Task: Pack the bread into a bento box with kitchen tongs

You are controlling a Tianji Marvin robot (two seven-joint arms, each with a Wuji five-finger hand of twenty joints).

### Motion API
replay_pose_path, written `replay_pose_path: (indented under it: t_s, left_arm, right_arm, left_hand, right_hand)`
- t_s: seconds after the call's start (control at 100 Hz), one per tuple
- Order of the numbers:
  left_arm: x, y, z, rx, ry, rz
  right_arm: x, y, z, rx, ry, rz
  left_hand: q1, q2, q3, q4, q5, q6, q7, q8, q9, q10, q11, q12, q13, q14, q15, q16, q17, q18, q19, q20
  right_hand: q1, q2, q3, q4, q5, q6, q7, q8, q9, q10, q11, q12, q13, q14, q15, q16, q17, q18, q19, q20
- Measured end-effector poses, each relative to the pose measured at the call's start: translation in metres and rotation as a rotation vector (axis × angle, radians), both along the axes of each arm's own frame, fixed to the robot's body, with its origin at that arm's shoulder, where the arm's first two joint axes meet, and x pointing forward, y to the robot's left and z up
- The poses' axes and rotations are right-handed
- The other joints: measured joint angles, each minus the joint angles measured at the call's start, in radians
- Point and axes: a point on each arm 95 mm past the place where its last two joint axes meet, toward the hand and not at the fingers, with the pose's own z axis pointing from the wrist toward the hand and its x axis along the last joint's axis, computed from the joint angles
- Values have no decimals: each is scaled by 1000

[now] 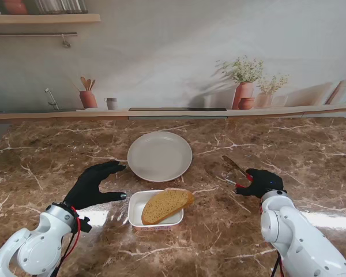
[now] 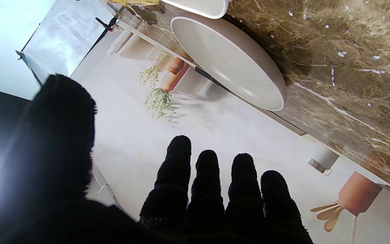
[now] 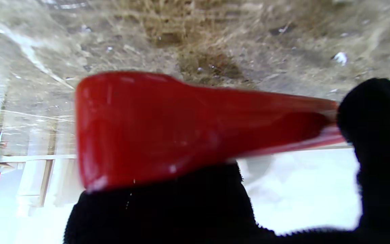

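Brown marble with pale veins covers the whole table [image 1: 57,156], and behind it runs a printed kitchen backdrop [image 1: 161,52] showing a shelf, a tap, terracotta pots of flowers and a jar of wooden utensils.

From the stand's view, two white arms rise from the near corners, each ending in a black-gloved hand. A round, pale plate [image 1: 160,156] sits near the middle of the table with nothing on it. Nearer to me, just beside the plate's rim, stands a small white bento box [image 1: 139,206]. A slice of brown bread [image 1: 166,205] lies tilted across the box, its right end propped on the rim.

On the left, the left hand [image 1: 93,186] hovers close to the table beside the box, holding nothing, thumb and fingers spread wide. On the right, the right hand [image 1: 260,182] is closed around the red handle end of the kitchen tongs [image 1: 233,171], whose metal arms point away toward the plate, slightly parted.

The left wrist view adds the four fingers [image 2: 207,189] side by side with the thumb set well apart, and the plate [image 2: 229,61] and a corner of the box [image 2: 198,6] beyond them.

The right wrist view shows only the blurred red handle [image 3: 154,128] pressed against gloved fingers [image 3: 377,128], with marble behind; bread and box are out of its sight.
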Motion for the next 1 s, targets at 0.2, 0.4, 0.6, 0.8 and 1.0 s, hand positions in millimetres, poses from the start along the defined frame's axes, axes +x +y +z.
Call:
replay_pose_path:
  t_s: [0.2,0.4,0.6,0.8,1.0]
  left_arm:
    - [-1,1,0,2,1,3]
    - [-1,1,0,2,-1,4]
    - [-1,-1,-1,-1,0,1]
    - [-3,-6,3,-7,-5,-6]
    - [-6,-14,7,-17,-14,-11]
  right_arm:
    - [0,1,0,-12,31,-1]
    - [-6,-1,4,5,31,-4]
    - [-20,-1,22,53,-21,52]
    - [-33,12,52,141,-185,204]
    - [-37,36,71,259,-284,365]
  left_hand:
    - [0,0,0,0,0,0,0,0,0,0,0,0,0,0,0,0,0,0,0,0]
    - [0,0,0,0,0,0,0,0,0,0,0,0,0,0,0,0,0,0,0,0]
    - [-10,0,-1,0,0,0,0,0,0,0,0,0,-5,0,0,0,0,0,0,0]
    - [-18,0,-2,0,0,0,0,0,0,0,0,0,-5,0,0,0,0,0,0,0]
    - [-18,9,-13,0,0,0,0,0,0,0,0,0,-5,0,0,-4,0,0,0,0]
  right_hand:
    - [-51,16,16,0,-86,-2,-75,41,-171,19,-107,-82,-181,30,-268,-125,-243,86,-430,-40]
    - [-101,29,38,11,-127,20,-114,51,-263,35,-208,-182,-328,116,-598,-350,-375,115,-698,-174]
    - [-146,70,45,11,-135,21,-127,51,-297,53,-266,-278,-375,130,-683,-454,-401,87,-833,-303]
    - [-176,108,51,11,-135,25,-128,51,-297,63,-299,-339,-403,70,-711,-519,-401,7,-892,-414]
    - [-186,123,53,11,-134,31,-128,51,-297,66,-301,-344,-413,54,-719,-534,-401,-13,-892,-441]
